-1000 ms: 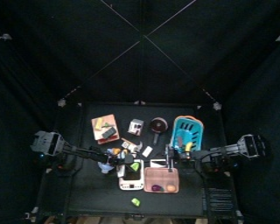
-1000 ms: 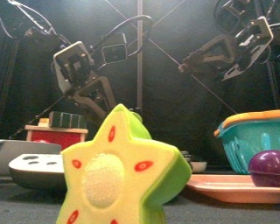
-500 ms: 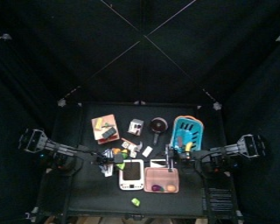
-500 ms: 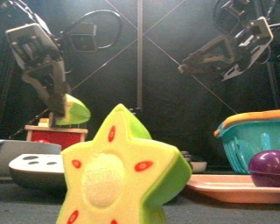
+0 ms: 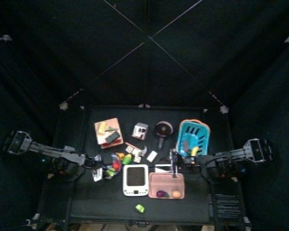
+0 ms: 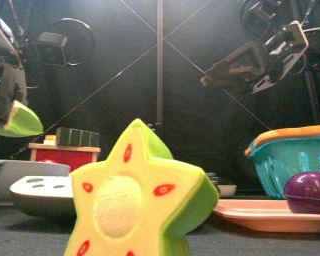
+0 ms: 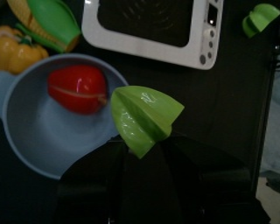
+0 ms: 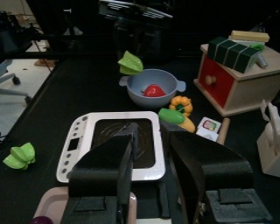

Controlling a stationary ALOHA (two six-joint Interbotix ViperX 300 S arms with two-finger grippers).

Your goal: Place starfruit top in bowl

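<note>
My left gripper (image 7: 140,150) is shut on the green starfruit top (image 7: 146,119) and holds it in the air just beside the grey-blue bowl (image 7: 31,131), which has a red tomato (image 7: 78,84) in it. In the right wrist view the starfruit top (image 8: 130,62) hangs just past the bowl's (image 8: 153,90) far rim. In the front view it (image 6: 17,121) hangs high at the far left. The star-shaped starfruit body (image 6: 136,196) stands at the table's front edge. My right gripper (image 8: 154,147) is open and empty above the table.
A red box with a striped lid (image 8: 240,75) and a white rack (image 8: 273,131) stand behind the bowl. A yellow and green vegetable (image 8: 178,115) lies beside the bowl. A blue basket (image 6: 291,160) and a pink tray with a purple fruit (image 6: 310,190) are at the right.
My left arm has drawn back to the left with the starfruit top in it, from the table's middle to the bowl. The right arm has hardly moved.
</note>
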